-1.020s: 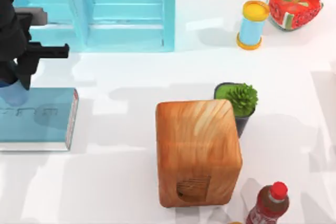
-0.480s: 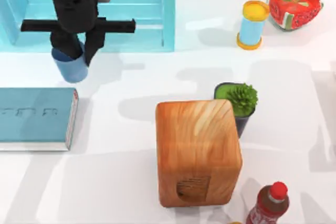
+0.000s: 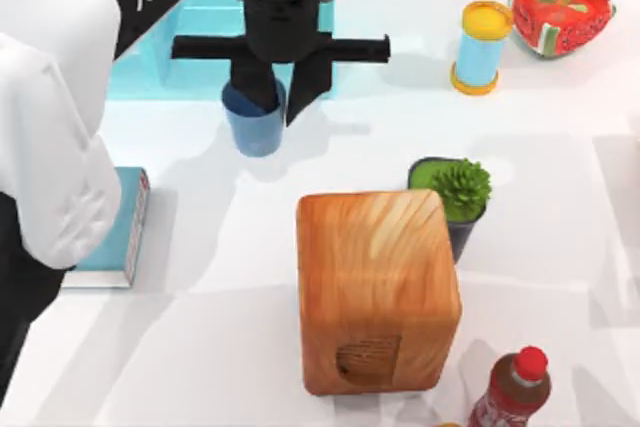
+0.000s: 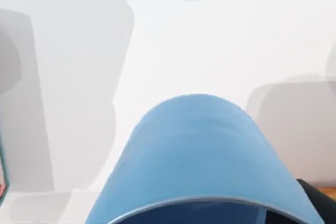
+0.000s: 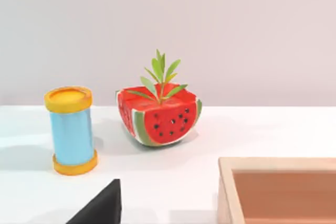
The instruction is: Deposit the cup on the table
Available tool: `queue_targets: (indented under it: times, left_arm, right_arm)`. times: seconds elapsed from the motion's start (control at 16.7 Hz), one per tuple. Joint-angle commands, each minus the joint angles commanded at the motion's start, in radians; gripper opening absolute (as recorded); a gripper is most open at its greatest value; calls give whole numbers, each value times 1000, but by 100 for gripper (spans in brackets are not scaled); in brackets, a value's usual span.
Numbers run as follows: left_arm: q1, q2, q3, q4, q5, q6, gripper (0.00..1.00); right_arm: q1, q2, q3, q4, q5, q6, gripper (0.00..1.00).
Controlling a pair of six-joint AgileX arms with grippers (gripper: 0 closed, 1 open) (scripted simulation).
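My left arm reaches in from the top view's left, its white casing over the left edge, and my left hand (image 3: 278, 97) points down over the rear middle of the surface (image 3: 560, 147). Its fingers (image 3: 252, 87) are pinching the cup (image 3: 256, 127) at the rim, one inside and one outside. The cup is upright with its mouth up, just in front of the light-blue open box (image 3: 215, 17); I cannot tell whether its base touches the surface. From the left wrist camera the cup (image 4: 194, 156) has white surface beyond it. Nothing visible inside the cup. The book (image 3: 115, 232) lies at the left, the wooden block (image 3: 375, 287) in the middle.
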Motion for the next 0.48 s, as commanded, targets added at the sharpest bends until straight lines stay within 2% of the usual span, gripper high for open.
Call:
queue_targets:
  times: [0.48]
  left_arm:
    - [3, -12, -35, 39, 1, -1, 0]
  right_arm:
    - [0, 0, 0, 0, 0, 0, 100]
